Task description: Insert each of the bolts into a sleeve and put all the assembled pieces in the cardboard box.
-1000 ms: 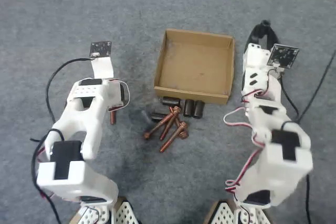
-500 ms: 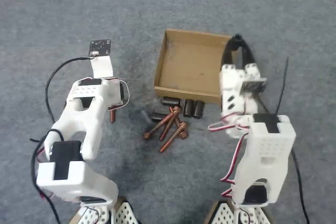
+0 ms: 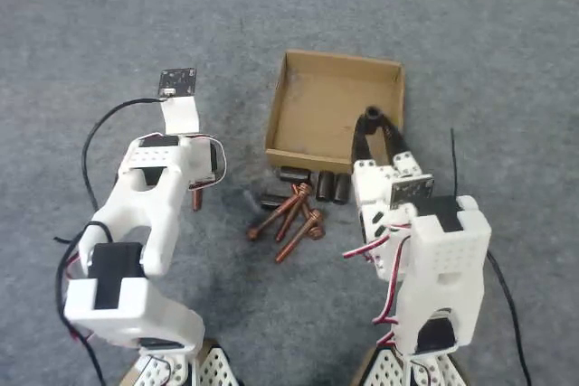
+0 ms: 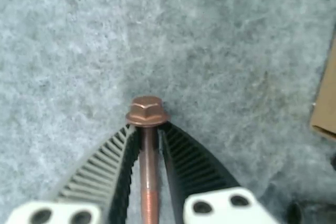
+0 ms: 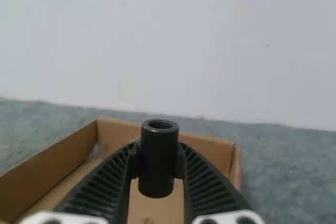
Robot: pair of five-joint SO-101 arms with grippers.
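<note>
- The cardboard box (image 3: 330, 162) stands at the middle of the counter (image 3: 271, 42), toward the back.
- Three loose sleeves (image 3: 324, 185) lie in a row just before the front wall of the box. A fourth sleeve (image 3: 271, 199) lies a little nearer, to their left.
- The loose bolts (image 3: 291, 216) lie in a heap just before these sleeves, touching one another.
- The left claw (image 4: 148, 127) is left of the heap and apart from it, with a bolt (image 4: 147, 113) between its fingers.
- The right claw (image 5: 157, 156) is over the near right part of the box, with a sleeve (image 5: 159, 129) between its fingers.

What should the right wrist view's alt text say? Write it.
The right gripper clamps a black sleeve, its open bore visible at the top end. The cardboard box lies just beyond, with grey carpet and a pale wall behind.
</note>
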